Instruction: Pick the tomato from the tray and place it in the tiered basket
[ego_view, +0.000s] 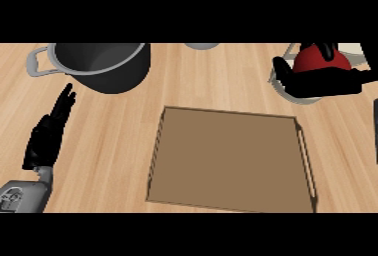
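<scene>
A red tomato (319, 59) is at the far right, over the wire tiered basket (281, 89), whose pale rim shows beneath it. My right hand (325, 82) is shut on the tomato, its black fingers and thumb curled round the lower part and hiding it. The brown tray (230, 160) lies in the middle of the counter with nothing on it. My left hand (48, 132) rests open at the left edge, fingers straight and pointing up.
A dark grey pot (100, 62) with a side handle stands at the back left. A small grey round object (201, 46) sits at the back centre. A dark edge (375, 130) shows at the far right.
</scene>
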